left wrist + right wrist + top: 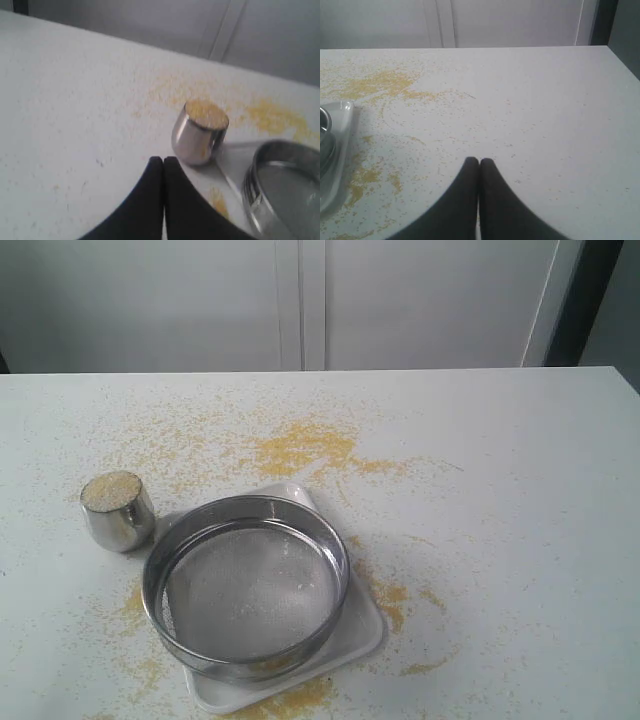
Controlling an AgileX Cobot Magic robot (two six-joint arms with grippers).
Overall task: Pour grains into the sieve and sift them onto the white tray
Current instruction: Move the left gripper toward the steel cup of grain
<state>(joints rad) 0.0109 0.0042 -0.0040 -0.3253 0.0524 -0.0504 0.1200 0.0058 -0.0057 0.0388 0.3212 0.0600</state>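
Lower centre: sieve [247,585] sits on the white tray [365,628]. Centre left, just beside the tray: steel cup [118,515] standing, brimful of grains [110,490]. Upper centre: more yellow meal strewn over the counter [520,490]. Left pincer [163,159] clenched, empty, near the cup. Right pincer [479,161] clenched, empty, above the counter.

Exterior view: high, looking steeply down across the table [520,540] toward the rear wall [150,300]. Both wrist views: low, close to the surface, facing that wall. All three share the white tray [365,632]; left wrist and exterior share the cup [118,512].
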